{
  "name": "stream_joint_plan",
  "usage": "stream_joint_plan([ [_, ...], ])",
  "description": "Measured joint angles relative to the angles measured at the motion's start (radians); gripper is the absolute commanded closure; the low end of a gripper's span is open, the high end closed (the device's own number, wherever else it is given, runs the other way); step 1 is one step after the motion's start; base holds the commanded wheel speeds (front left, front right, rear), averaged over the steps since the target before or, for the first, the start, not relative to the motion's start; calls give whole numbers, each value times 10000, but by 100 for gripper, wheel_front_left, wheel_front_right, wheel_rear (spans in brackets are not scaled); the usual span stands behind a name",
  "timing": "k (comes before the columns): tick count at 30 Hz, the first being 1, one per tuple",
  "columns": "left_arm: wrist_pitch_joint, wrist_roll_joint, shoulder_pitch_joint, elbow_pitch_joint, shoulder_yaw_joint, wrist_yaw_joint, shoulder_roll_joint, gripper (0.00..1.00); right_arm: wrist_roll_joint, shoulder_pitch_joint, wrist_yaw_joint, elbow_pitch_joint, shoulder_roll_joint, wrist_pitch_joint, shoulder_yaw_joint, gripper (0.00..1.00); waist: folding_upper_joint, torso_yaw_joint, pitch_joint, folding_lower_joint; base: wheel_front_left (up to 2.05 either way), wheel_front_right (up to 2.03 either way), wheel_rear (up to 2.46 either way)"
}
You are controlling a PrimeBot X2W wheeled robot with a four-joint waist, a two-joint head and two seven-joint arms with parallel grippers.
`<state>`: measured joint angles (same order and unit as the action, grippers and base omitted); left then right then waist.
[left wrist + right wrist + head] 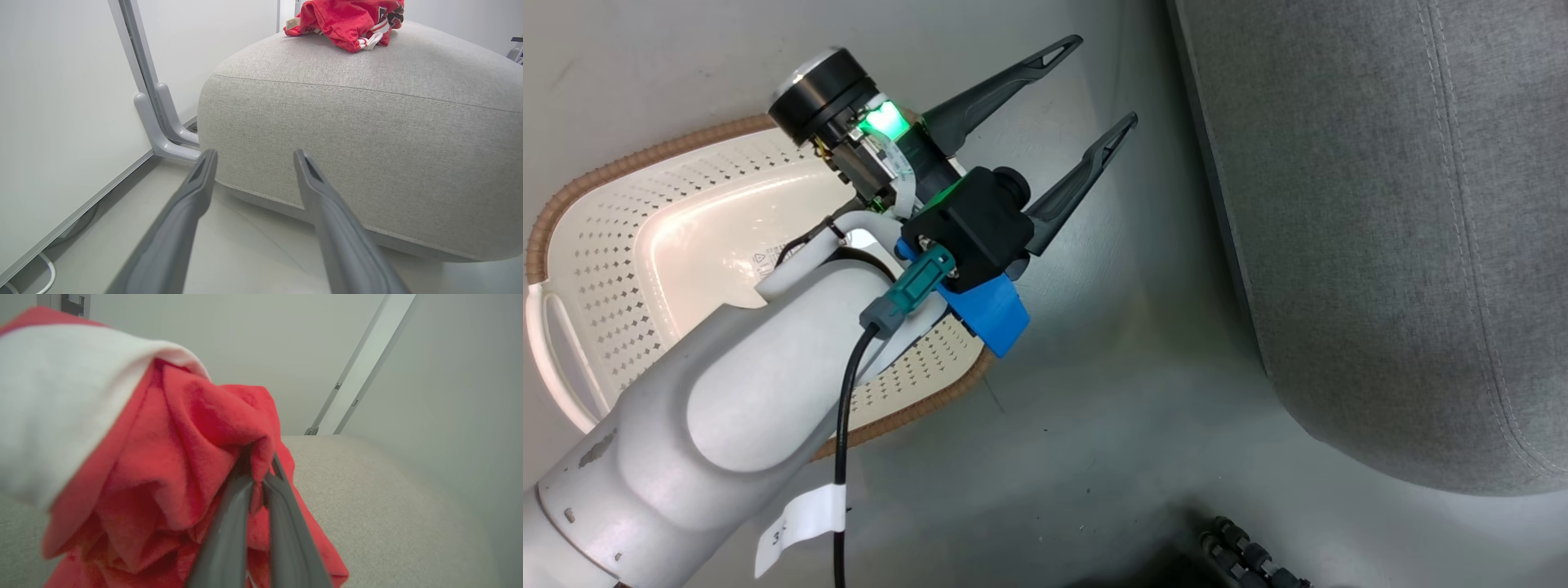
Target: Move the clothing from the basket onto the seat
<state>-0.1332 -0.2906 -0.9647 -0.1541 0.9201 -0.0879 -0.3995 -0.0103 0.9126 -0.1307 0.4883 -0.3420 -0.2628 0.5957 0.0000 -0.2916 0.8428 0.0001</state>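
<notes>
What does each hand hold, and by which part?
The right hand pinches a fold of the bright red fabric garment with a white band. The left hand is open and holds nothing.

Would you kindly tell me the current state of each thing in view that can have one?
left gripper, open, holding nothing.
right gripper, shut on the clothing.
clothing, bunched, one fold pinched between the right gripper's fingers.
basket, upright, no clothing in its visible part.
seat, red clothing heaped on its top.
</notes>
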Motion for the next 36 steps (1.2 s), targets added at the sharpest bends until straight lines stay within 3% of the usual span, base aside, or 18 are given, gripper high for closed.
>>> stream_joint_plan([
  [11, 81, -44, -1, 82, 71, 79, -81, 0, -178, -152, 0, 713, 374, 0, -69, 100, 0, -36, -117, 0, 0, 0, 0],
  [12, 69, -46, 2, 75, 86, 82, -79, 0, -182, -153, 0, 713, 384, 0, -61, 82, 0, -37, -149, 0, 0, 0, 0],
  [13, 35, -69, 11, 54, 104, 86, -75, 0, -182, -159, 0, 715, 393, 0, -52, 0, 0, -39, -194, 0, 0, 0, 0],
  [30, -809, -510, 689, -698, 236, 347, 320, 0, -230, -3260, 0, -326, 711, 0, -755, 0, 0, -128, -1966, -1, 0, 0, 0],
  [36, -1114, -736, 1151, -993, 104, 535, 545, 0, -194, -4214, 0, -1442, 869, 2, -1051, 0, 0, -71, -2708, -2, 0, 0, 0],
])
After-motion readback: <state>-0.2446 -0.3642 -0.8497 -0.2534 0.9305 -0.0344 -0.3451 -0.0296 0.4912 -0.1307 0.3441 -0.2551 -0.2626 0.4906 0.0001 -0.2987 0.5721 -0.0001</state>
